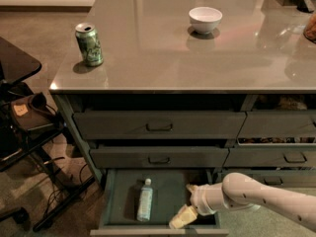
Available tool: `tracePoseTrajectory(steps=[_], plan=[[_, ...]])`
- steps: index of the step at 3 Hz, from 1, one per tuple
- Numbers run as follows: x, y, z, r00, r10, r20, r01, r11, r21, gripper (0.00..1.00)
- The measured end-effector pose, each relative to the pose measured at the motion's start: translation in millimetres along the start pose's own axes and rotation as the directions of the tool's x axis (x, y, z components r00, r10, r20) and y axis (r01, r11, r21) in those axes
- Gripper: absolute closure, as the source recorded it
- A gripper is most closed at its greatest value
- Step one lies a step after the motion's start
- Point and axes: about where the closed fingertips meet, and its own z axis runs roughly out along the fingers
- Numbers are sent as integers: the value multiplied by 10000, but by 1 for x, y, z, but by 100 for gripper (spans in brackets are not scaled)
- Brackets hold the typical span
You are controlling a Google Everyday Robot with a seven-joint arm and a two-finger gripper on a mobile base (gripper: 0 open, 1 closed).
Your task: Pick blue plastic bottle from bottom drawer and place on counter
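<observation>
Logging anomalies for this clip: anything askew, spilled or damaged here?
Nothing stands out. The blue plastic bottle lies flat in the open bottom drawer, the pincer in the drawer beside it; green can and white bowl stand upright on the counter, nothing spilled.

The bottom drawer stands pulled out and open from above; the shut drawer just over its back edge overhangs the rear. Inside the bottom drawer, the bottle lies lengthwise left of centre, with bare floor on both sides of it. The claw, fingers spread, fills the drawer's right part, and its arm crosses the right wall. High above the drawer, the tabletop carries a can over the drawer's left end and a bowl farther back.
</observation>
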Motion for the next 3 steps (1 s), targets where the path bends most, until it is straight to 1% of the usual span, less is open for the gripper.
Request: tracePoseTrajectory(steps=[1, 2, 3], plan=[[4, -22, 23, 9973, 368, 642, -415, 9964, 744, 0], [3, -27, 25, 9967, 391, 716, -457, 9945, 937, 0], [12, -35, 56, 9915, 736, 1073, -828, 9930, 840, 0]])
